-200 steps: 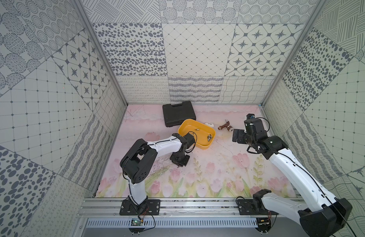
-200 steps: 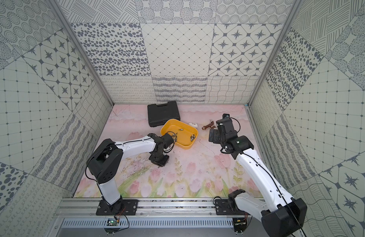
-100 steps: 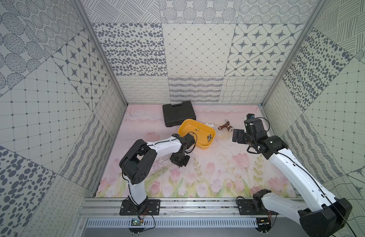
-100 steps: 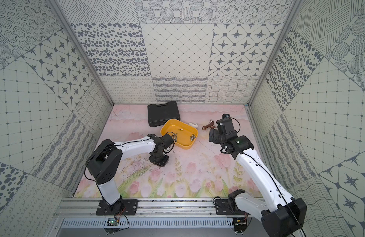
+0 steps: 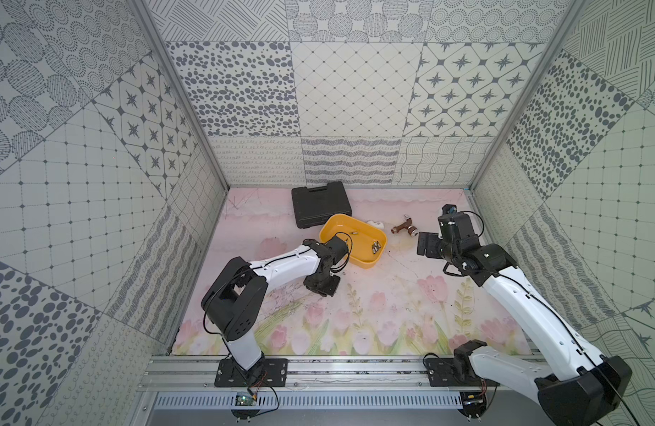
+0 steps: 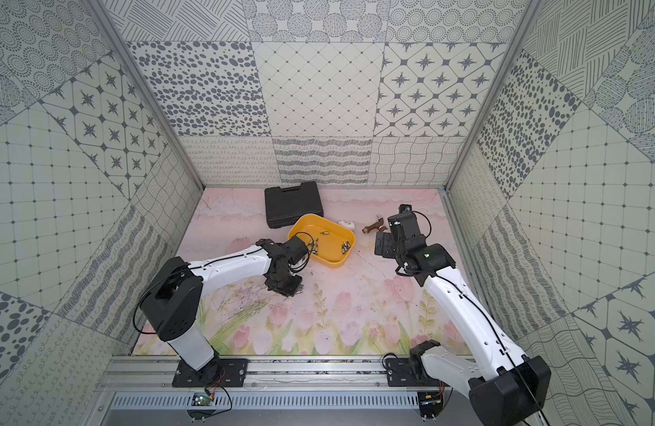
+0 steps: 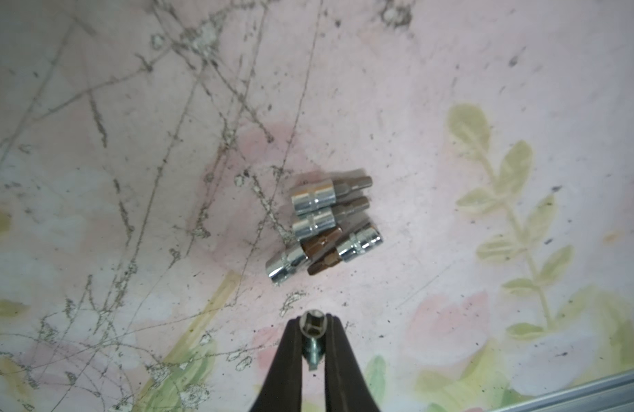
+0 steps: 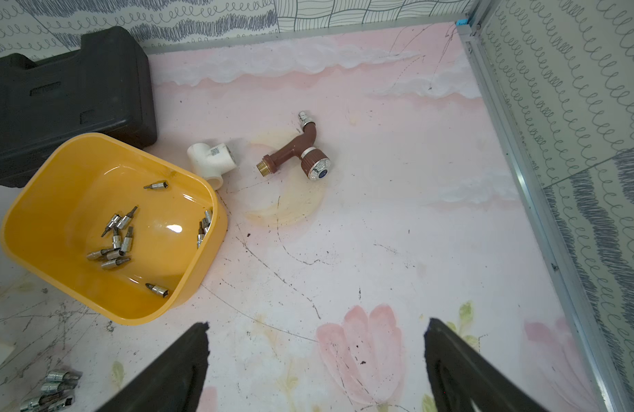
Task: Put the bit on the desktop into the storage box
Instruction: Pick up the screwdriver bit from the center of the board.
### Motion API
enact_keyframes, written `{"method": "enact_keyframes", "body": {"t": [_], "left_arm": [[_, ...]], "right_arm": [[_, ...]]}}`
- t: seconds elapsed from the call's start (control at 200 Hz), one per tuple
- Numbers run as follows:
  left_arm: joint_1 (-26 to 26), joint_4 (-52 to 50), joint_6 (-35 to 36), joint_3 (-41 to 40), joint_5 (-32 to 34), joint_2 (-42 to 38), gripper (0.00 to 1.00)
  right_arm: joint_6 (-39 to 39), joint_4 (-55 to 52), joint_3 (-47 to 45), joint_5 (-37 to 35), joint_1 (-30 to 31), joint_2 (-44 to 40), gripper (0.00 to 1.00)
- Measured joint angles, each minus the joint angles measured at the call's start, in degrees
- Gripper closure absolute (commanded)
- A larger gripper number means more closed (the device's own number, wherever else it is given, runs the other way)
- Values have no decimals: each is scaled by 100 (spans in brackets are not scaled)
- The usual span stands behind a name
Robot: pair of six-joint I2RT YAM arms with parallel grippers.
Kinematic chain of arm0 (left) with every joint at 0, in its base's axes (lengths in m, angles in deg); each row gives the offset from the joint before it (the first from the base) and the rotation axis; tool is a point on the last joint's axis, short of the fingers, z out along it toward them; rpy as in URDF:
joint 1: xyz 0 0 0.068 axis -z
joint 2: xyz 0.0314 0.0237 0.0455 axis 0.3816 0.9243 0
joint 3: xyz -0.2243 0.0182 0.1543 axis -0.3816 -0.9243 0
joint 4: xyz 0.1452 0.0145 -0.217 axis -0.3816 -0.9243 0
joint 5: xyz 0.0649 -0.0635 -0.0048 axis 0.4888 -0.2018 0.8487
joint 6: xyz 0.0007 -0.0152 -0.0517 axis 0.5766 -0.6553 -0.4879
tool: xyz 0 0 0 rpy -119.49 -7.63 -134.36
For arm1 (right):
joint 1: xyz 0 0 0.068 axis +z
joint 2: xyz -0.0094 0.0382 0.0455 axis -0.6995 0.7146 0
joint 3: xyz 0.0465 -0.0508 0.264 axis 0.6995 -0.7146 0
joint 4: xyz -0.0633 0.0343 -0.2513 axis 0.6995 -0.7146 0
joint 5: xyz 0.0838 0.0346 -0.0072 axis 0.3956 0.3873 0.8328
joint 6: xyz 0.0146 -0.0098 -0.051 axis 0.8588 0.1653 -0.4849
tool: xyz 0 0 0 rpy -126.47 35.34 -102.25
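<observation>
- Left hand [image 7: 312, 320] is pressed onto one bit [image 7: 312, 351], pinching it low over the worktop [image 5: 392, 306], just near-left of the storage box [image 5: 370, 262].
- Four loose bits [image 7: 326, 228] lie bunched on the worktop beside it; more bits [image 8: 115, 239] lie inside the yellow box.
- Right hand [image 8: 315, 328] hangs spread, holding nothing, right of the box.
- Worktop is a pink flower print, scratched and smudged.
- Far of the box: black tool case [image 5: 320, 206], white pipe elbow [image 8: 210, 160], brown tap [image 8: 297, 149].
- Grey-patterned wall panels [image 5: 352, 92] close three sides; a metal rail [image 5: 355, 372] runs along the near edge.
</observation>
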Motion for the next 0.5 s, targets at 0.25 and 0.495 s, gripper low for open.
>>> {"method": "enact_keyframes", "body": {"t": [0.25, 0.495], "left_arm": [[-68, -151, 61, 494, 37, -210, 89], [-94, -343, 260, 1290, 164, -13, 89]], "right_arm": [[-2, 0, 0, 0, 0, 0, 3], [-13, 0, 0, 2, 0, 0, 4]]}}
